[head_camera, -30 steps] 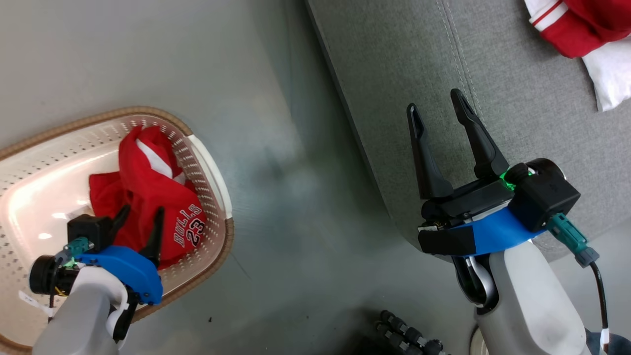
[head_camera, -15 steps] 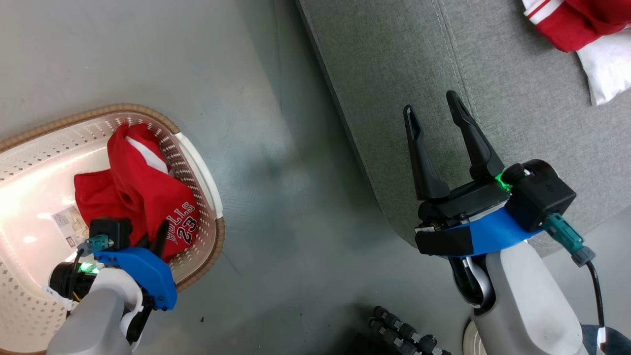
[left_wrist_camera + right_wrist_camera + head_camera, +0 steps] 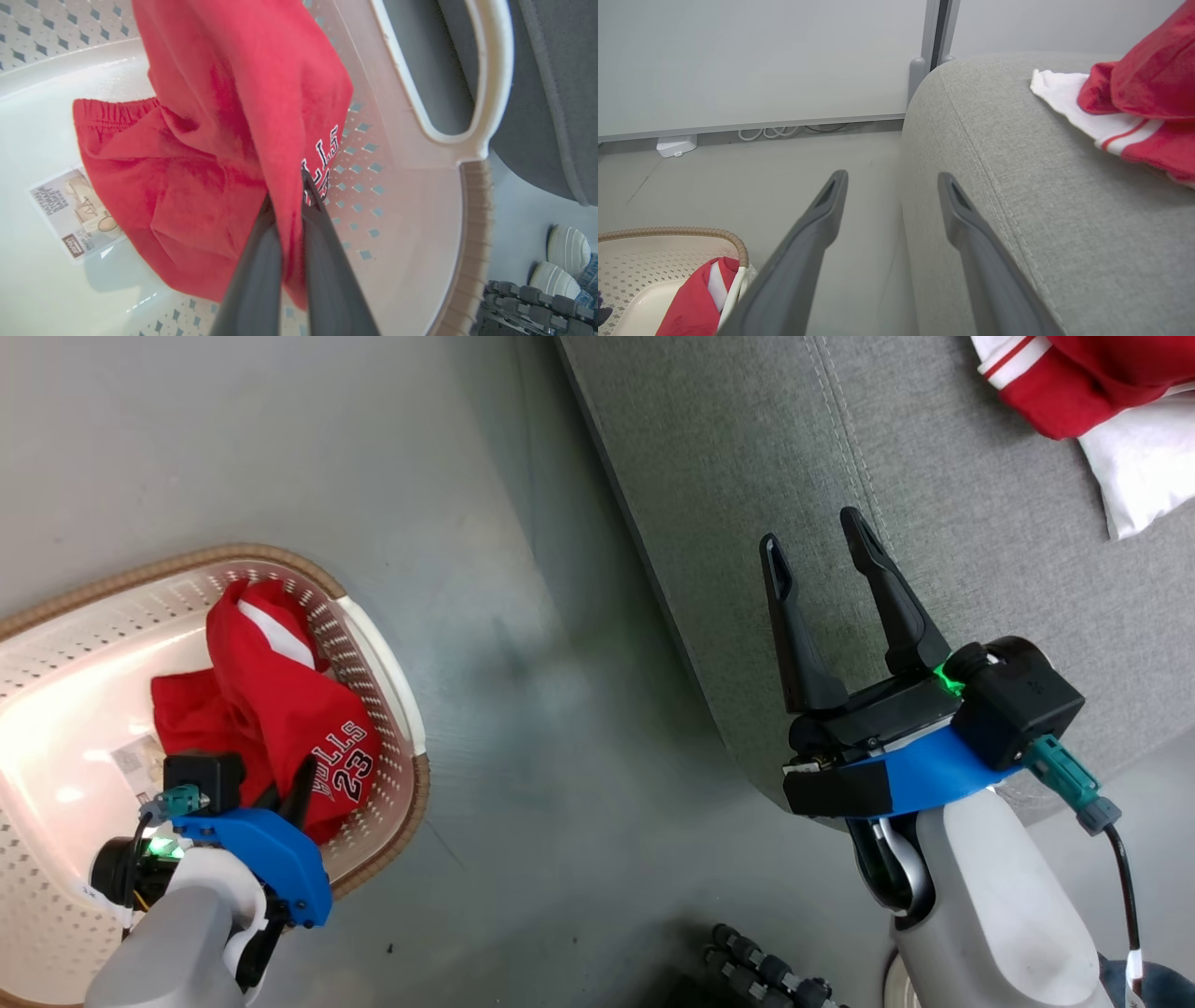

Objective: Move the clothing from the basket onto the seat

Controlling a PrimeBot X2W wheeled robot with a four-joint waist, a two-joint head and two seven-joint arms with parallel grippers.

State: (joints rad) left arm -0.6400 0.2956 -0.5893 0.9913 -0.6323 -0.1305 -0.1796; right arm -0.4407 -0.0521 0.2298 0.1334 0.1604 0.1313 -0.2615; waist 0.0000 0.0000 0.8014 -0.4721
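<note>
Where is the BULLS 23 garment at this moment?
In the head view's lower left, the BULLS 23 garment sits inside the basket, against the wall nearer the seat. The left gripper is pinching it.

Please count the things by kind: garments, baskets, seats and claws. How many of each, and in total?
Garments: 2 (BULLS garment in basket, striped garment on seat)
Baskets: 1
Seats: 1
Claws: 2 (left claw, right claw)
Total: 6
</note>
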